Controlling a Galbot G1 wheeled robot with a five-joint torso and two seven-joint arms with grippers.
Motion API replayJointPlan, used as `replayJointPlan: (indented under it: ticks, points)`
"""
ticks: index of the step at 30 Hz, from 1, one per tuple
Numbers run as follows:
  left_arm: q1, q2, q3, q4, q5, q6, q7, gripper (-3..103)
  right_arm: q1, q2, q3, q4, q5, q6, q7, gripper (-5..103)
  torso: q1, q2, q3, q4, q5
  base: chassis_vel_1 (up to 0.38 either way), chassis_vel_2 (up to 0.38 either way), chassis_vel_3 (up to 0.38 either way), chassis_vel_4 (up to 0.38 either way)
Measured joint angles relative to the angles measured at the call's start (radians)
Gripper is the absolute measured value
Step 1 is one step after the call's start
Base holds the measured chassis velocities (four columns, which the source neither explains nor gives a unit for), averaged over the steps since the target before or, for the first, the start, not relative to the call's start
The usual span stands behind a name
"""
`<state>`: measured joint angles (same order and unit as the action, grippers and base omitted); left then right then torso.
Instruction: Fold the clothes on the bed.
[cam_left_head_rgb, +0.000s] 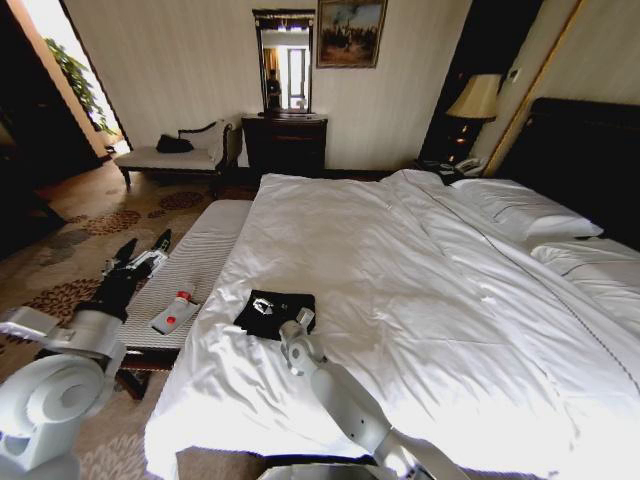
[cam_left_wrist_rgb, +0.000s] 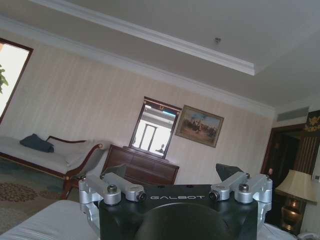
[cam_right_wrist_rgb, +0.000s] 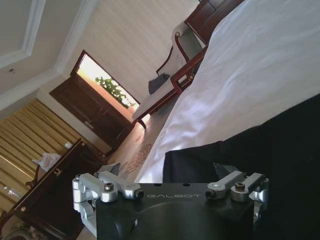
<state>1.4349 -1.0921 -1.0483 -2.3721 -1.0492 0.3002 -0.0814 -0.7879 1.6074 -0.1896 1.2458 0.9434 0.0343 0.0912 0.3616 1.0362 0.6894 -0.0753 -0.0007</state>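
Right tool (cam_left_head_rgb: 300, 322), grip not clear, touching near-right edge of folded black T-shirt (cam_left_head_rgb: 272, 309) on bed (cam_left_head_rgb: 420, 300); left tool (cam_left_head_rgb: 145, 250) open, far left above floor.

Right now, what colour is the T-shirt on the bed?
Black; the T-shirt shows best in the head view, on the white bed.

Silver-grey arms, black "GALBOT"-marked claws
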Motion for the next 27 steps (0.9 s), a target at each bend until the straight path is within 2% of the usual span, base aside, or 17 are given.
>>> replayJointPlan:
  ticks: [3,7,8,9,10,11,12,15,16,17,19,20,21,23,24,25,27]
  points:
    - [0.011,0.006,-0.023,-0.004,-0.009,-0.001,0.001,100,0.005,0.002,-0.027,-0.020,-0.015,0.018,-0.029,100,0.000,0.000,0.000,-0.0006,-0.0003,0.000,0.000,0.000,0.000]
    - [0.020,0.010,-0.042,-0.008,-0.022,-0.001,0.002,100,-0.003,0.003,-0.052,0.056,-0.014,0.056,-0.096,100,0.000,0.000,0.000,-0.0002,0.0001,0.000,0.000,0.000,0.000]
    - [0.027,0.010,-0.049,-0.010,-0.026,-0.003,0.003,100,-0.012,-0.011,-0.055,0.140,0.004,0.088,-0.149,100,0.000,0.000,0.000,0.0007,0.0007,0.000,0.000,0.000,0.000]
    - [0.030,0.008,-0.049,-0.010,-0.026,-0.004,0.003,100,-0.017,-0.038,-0.044,0.189,0.016,0.101,-0.166,100,0.000,0.000,0.000,0.0008,0.0003,0.000,0.000,0.000,0.000]
    - [0.032,0.006,-0.048,-0.011,-0.026,-0.004,0.003,100,-0.022,-0.058,-0.030,0.220,0.025,0.105,-0.169,100,0.000,0.000,0.000,0.0005,0.0000,0.000,0.000,0.000,0.000]
    - [0.035,0.002,-0.037,-0.012,-0.023,-0.004,0.004,100,-0.033,-0.108,0.013,0.286,0.036,0.107,-0.163,100,0.000,0.000,0.000,0.0002,0.0003,0.000,0.000,0.000,0.000]
    - [0.035,0.002,-0.037,-0.012,-0.023,-0.004,0.004,100,-0.033,-0.108,0.013,0.286,0.036,0.107,-0.163,100,0.000,0.000,0.000,0.0002,0.0003,0.000,0.000,0.000,0.000]
    - [0.038,-0.004,0.005,-0.006,0.009,0.001,-0.005,100,-0.085,-0.228,0.141,0.396,0.011,0.107,-0.086,100,0.000,0.000,0.000,-0.0007,0.0004,0.000,0.000,0.000,0.000]
    - [0.038,-0.004,0.005,-0.006,0.009,0.001,-0.005,100,-0.085,-0.228,0.141,0.396,0.011,0.107,-0.086,100,0.000,0.000,0.000,-0.0007,0.0004,0.000,0.000,0.000,0.000]
    - [0.043,-0.004,0.026,-0.003,0.024,0.025,-0.036,100,-0.127,-0.289,0.197,0.443,-0.007,0.146,-0.064,100,0.000,0.000,0.000,-0.0005,0.0012,0.000,0.000,0.000,0.000]
    - [0.054,-0.001,0.051,0.003,0.064,0.036,-0.052,100,-0.192,-0.364,0.283,0.493,-0.049,0.196,-0.060,100,0.000,0.000,0.000,-0.0004,0.0009,0.000,0.000,0.000,0.000]
    - [0.054,-0.001,0.051,0.003,0.064,0.036,-0.052,100,-0.192,-0.364,0.283,0.493,-0.049,0.196,-0.060,100,0.000,0.000,0.000,-0.0004,0.0009,0.000,0.000,0.000,0.000]
    - [0.064,0.001,0.077,0.013,0.143,0.026,-0.039,100,-0.284,-0.450,0.408,0.573,-0.108,0.199,-0.059,100,0.000,0.000,0.000,-0.0003,0.0007,0.000,0.000,0.000,0.000]
    - [0.075,-0.001,0.102,0.027,0.241,-0.010,-0.006,100,-0.387,-0.500,0.531,0.644,-0.156,0.196,-0.042,100,0.000,0.000,0.000,-0.0006,0.0003,0.000,0.000,0.000,0.000]
    - [0.085,-0.006,0.114,0.040,0.295,-0.043,0.025,100,-0.464,-0.513,0.613,0.689,-0.199,0.185,-0.026,100,0.000,0.000,0.000,-0.0006,0.0006,0.000,0.000,0.000,0.000]
    - [0.085,-0.006,0.114,0.040,0.295,-0.043,0.025,100,-0.464,-0.513,0.613,0.689,-0.199,0.185,-0.026,100,0.000,0.000,0.000,-0.0006,0.0006,0.000,0.000,0.000,0.000]
    - [0.107,-0.027,0.130,0.061,0.405,-0.098,0.075,100,-0.616,-0.496,0.767,0.800,-0.316,0.134,0.012,100,0.000,0.000,0.000,-0.0005,0.0005,0.000,0.000,0.000,0.000]
